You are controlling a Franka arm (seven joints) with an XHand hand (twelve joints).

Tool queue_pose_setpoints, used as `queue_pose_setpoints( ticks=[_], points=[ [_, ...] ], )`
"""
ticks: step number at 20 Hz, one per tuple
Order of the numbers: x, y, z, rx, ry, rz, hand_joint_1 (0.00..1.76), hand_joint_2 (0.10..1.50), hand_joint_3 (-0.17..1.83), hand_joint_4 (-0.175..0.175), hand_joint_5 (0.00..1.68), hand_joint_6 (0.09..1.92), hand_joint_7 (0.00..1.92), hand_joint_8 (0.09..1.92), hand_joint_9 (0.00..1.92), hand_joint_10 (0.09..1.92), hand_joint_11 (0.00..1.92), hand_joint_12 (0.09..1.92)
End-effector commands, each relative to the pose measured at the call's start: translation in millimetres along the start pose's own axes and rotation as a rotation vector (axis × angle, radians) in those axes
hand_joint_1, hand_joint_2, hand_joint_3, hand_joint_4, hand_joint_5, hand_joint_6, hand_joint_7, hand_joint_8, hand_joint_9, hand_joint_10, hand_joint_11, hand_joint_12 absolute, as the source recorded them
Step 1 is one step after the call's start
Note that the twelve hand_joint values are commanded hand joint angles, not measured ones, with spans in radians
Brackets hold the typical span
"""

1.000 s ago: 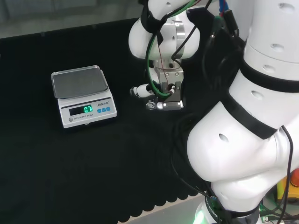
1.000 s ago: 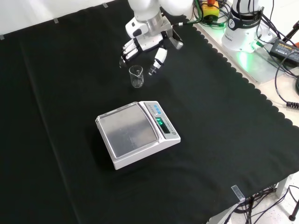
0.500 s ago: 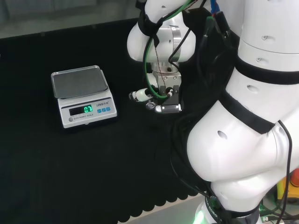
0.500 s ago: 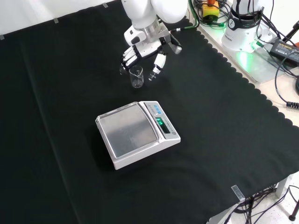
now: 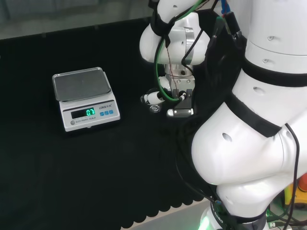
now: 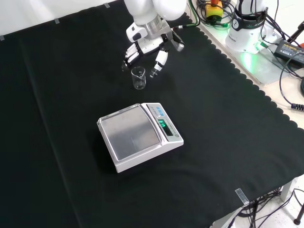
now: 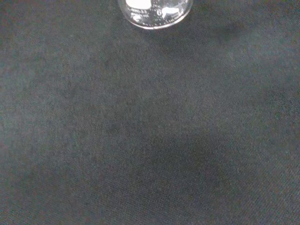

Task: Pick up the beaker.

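Robot hand [image 6: 145, 47]: black and white, hanging from the white arm above the black cloth; in the front view its fingers [image 6: 129, 53] point down and are spread apart and only slightly bent, with the thumb [image 6: 159, 61] standing off to the view's right. It holds nothing.

Robot hand, head view [image 5: 173, 98]: seen below the arm's round white links, with one white fingertip pointing to the view's left and a grey, block-like part lower at the right (green and black cables loop past it).

Beaker [image 6: 138, 78]: small, clear glass, upright on the cloth. In the front view it stands just below the robot hand, under the open space between fingers and thumb, and the fingertips end just above its rim; whether any finger touches it cannot be told. No contents can be made out.

Beaker, head view [image 5: 154, 109]: a small clear ring of rim just beside the white fingertip, between it and the grey part.

Beaker, wrist view [image 7: 154, 11]: its round clear base sits at the picture's edge with pale print on the wall, and dark woven cloth lies beyond it.

Scale [image 6: 140, 136]: white electronic balance with a grey metal pan and a lit green display, well apart from the robot hand and beyond the beaker (nearer the camera in the front view); its pan is bare.

Bench [image 6: 228, 118]: covered with black cloth whose edge is scalloped.
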State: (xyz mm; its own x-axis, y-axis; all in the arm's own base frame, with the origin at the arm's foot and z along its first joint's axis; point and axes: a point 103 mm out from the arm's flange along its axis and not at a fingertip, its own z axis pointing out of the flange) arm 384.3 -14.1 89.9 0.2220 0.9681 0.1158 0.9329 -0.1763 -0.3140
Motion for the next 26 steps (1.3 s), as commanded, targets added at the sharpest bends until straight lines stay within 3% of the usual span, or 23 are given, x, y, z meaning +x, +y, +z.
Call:
queue_pose_setpoints(
  ticks=[1, 10, 15, 22, 26],
  points=[
    [1, 4, 6, 0.015, 0.006, -0.002, 0.36, 0.92, 0.27, -0.085, 0.3, 0.09, 0.08, 0.88, 0.38, 0.91, 0.35, 1.47],
    [6, 12, 9, 0.019, 0.0, -0.009, 0.37, 0.91, 0.28, -0.086, 0.29, 0.09, 0.09, 0.88, 0.47, 0.89, 0.44, 1.44],
    [6, 15, 8, 0.0, -0.032, 0.001, 0.44, 0.9, 0.3, -0.091, 0.3, 0.09, 0.16, 0.9, 0.65, 0.84, 0.65, 1.34],
    [7, 10, 7, -0.069, -0.069, 0.011, 0.65, 0.87, 0.38, -0.124, 0.49, 0.09, 0.53, 0.91, 1.11, 0.68, 1.03, 1.16],
    [7, 8, 7, -0.098, -0.088, 0.014, 0.77, 0.87, 0.45, -0.166, 0.65, 0.42, 0.8, 0.91, 1.38, 0.55, 1.26, 1.01]
  ],
)
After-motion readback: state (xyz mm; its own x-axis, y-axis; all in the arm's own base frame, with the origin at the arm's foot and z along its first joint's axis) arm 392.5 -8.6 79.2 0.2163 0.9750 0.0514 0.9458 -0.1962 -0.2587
